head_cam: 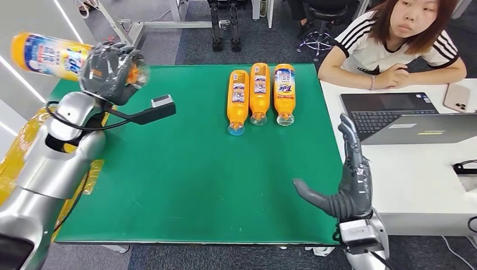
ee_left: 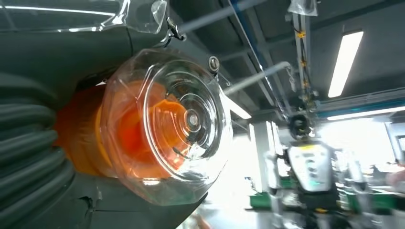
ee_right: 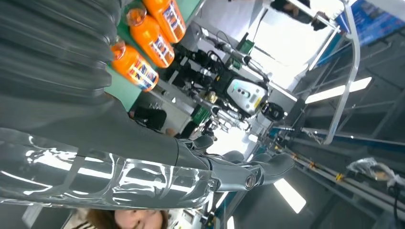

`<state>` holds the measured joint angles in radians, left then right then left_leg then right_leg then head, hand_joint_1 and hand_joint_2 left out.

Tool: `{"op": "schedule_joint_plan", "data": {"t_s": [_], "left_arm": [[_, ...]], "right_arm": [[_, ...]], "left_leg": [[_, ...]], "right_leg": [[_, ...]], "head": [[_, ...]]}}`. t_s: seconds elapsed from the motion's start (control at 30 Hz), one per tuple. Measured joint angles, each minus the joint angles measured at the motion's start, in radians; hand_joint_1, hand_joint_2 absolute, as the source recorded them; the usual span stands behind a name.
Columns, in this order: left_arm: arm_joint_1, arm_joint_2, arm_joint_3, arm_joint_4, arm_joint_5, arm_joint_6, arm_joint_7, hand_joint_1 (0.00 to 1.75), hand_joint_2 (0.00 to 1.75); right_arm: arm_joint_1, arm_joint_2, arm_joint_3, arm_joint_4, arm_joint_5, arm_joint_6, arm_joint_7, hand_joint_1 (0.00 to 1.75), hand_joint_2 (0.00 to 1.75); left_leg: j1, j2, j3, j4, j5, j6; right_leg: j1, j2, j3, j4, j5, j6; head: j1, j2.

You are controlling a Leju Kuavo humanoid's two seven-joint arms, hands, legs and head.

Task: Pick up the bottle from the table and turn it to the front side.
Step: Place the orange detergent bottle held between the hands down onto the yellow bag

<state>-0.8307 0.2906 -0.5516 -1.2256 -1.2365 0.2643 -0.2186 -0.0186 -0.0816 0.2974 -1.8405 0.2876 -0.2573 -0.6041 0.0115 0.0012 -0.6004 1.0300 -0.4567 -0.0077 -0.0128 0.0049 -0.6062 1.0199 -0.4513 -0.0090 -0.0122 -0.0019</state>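
Left hand (head_cam: 112,70) raised off the table's far left corner, fingers wrapped round the bottle (head_cam: 48,54), which lies roughly level in the grasp, well above the mat (head_cam: 191,180). Bottle: orange plastic body, white-and-blue printed label, slightly blurred. From the left wrist, its clear, ribbed, rounded cap (ee_left: 176,124) faces the camera, orange showing through the transparent plastic; the hand's grey ribbed cover (ee_left: 28,143) sits against it. Right hand (head_cam: 349,180) at the mat's near right corner, holding nothing, fingers straight and apart, thumb stuck out sideways; dark grey matte fingers (ee_right: 267,167), glossy silver forearm (film wrap catching the light). Mat is flat green, smooth, covering the table. Three more bottles (head_cam: 259,93) lie side by side, close together, near the far edge right of centre, caps toward the robot: same orange bodies, clear caps; the rightmost shows a "Tide" label. White table (head_cam: 416,185) butts the mat's right edge, carrying one grey laptop (head_cam: 405,121) and a pink phone (head_cam: 457,97). A person (head_cam: 394,42) in a striped white shirt sits behind it, forearms resting on the white table.
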Motion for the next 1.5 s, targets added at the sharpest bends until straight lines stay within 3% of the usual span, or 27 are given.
{"op": "schedule_joint_plan", "data": {"t_s": [0.13, 0.23, 0.37, 0.57, 0.73, 0.87, 1.03, 1.23, 1.5], "left_arm": [[0.091, 0.12, 0.055, -0.064, -0.027, 0.013, 0.014, 1.75, 1.75], [0.215, 0.184, 0.119, -0.12, -0.084, 0.032, 0.028, 1.75, 1.75], [0.382, 0.223, 0.202, -0.184, -0.159, 0.032, 0.042, 1.75, 1.75], [0.521, 0.238, 0.269, -0.232, -0.194, -0.002, 0.053, 1.75, 1.75], [0.634, 0.226, 0.283, -0.242, -0.209, 0.0, 0.056, 1.75, 1.75], [0.652, 0.196, 0.278, -0.229, -0.203, -0.004, 0.042, 1.75, 1.75], [0.621, 0.118, 0.25, -0.144, -0.186, -0.014, 0.035, 1.75, 1.75], [0.53, 0.032, 0.219, 0.048, -0.175, -0.001, 0.029, 1.75, 1.75], [0.45, -0.032, 0.211, 0.265, -0.19, 0.014, 0.081, 1.75, 1.75]], "right_arm": [[0.034, -0.01, -0.017, -0.025, 0.01, -0.015, -0.02, 0.0, 1.75], [0.048, -0.01, -0.018, -0.029, 0.029, -0.008, -0.025, 0.0, 1.75], [0.053, -0.01, -0.018, -0.03, 0.051, -0.007, -0.025, 0.0, 1.75], [0.055, -0.009, -0.018, -0.034, 0.059, 0.003, -0.023, 0.0, 1.75], [0.055, -0.008, -0.019, -0.047, 0.064, 0.014, -0.011, 0.0, 1.75], [0.055, -0.007, -0.019, -0.055, 0.076, 0.021, -0.003, 0.0, 1.75], [0.066, -0.005, -0.02, -0.079, 0.09, 0.016, 0.003, 0.0, 1.75], [0.106, -0.005, -0.021, -0.111, 0.105, 0.005, 0.008, 0.0, 1.75], [0.119, -0.005, -0.021, -0.116, 0.116, 0.01, 0.019, 0.0, 1.75]], "left_leg": [[0.0, 0.001, 0.001, -0.001, 0.0, 0.0], [0.0, 0.003, 0.002, -0.002, -0.001, -0.001], [0.0, 0.002, 0.001, -0.002, -0.001, -0.001], [-0.001, 0.002, 0.001, -0.001, -0.001, -0.001], [0.0, 0.001, 0.001, -0.001, -0.001, -0.001], [0.0, 0.0, 0.001, -0.001, -0.001, -0.001], [0.0, -0.001, 0.001, -0.001, -0.001, -0.001], [0.0, 0.0, 0.001, 0.0, -0.001, -0.001], [0.0, -0.001, 0.001, 0.0, -0.001, -0.001]], "right_leg": [[0.0, 0.001, 0.0, 0.0, -0.001, 0.0], [0.0, 0.004, 0.0, 0.0, -0.001, 0.0], [0.0, 0.002, 0.0, -0.001, -0.001, 0.0], [0.0, 0.001, 0.001, -0.001, -0.001, 0.0], [0.0, 0.001, 0.0, -0.002, -0.001, 0.0], [0.0, -0.001, 0.0, -0.002, -0.001, 0.0], [0.0, -0.001, 0.001, -0.002, -0.001, 0.0], [0.0, -0.001, 0.001, -0.002, -0.001, 0.0], [0.0, -0.001, 0.001, -0.002, -0.001, 0.0]], "head": [[0.0, 0.0], [0.0, 0.0], [0.0, 0.0], [0.0, 0.0], [0.0, 0.0], [0.0, 0.0], [0.0, 0.0], [0.0, 0.0], [0.0, 0.0]]}}
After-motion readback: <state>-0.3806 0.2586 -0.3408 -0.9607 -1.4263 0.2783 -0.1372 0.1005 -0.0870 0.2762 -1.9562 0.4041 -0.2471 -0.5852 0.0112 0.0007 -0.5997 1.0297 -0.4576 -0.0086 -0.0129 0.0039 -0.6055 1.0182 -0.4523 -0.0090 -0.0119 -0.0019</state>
